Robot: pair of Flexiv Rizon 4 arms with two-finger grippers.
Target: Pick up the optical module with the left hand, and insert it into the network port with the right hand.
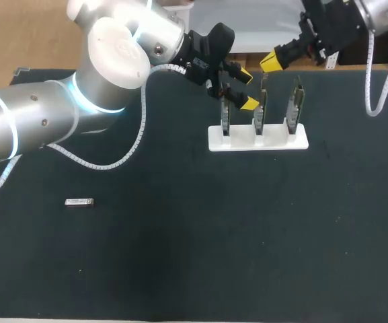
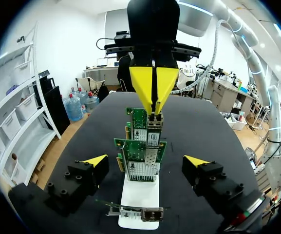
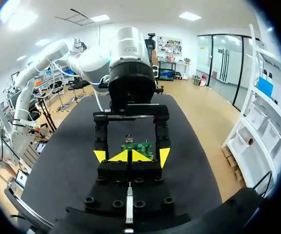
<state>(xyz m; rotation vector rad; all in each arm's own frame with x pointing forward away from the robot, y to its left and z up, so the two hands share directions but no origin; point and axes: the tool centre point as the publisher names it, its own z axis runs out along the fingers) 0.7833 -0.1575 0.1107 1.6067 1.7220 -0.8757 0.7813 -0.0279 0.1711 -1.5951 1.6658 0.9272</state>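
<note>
- The optical module (image 1: 79, 202) lies flat on the dark tabletop (image 1: 247, 235) at about 8 o'clock in the head view. It is alone there, well apart from both grippers.
- The left arm (image 1: 46, 121) comes in from 9 o'clock and reaches across to about 1 o'clock. There the left gripper (image 1: 247, 89) hangs over the left end of the card row.
- The left jaws are spread wide and hold nothing. In the left wrist view the nearest card sits below the gap between the two fingers and touches neither.
- A white holder (image 1: 257, 138) rests at about 2 o'clock. Three network cards (image 1: 259, 111) stand upright in it, side by side, and each green board has a metal port cage.
- The right gripper (image 1: 267, 64) enters from the 1 o'clock corner and points down toward the tops of the cards.
- The right jaws are closed tip to tip, with nothing visible between them. In the left wrist view the joined tips sit just above one of the farther cards. Whether they touch it cannot be told.
</note>
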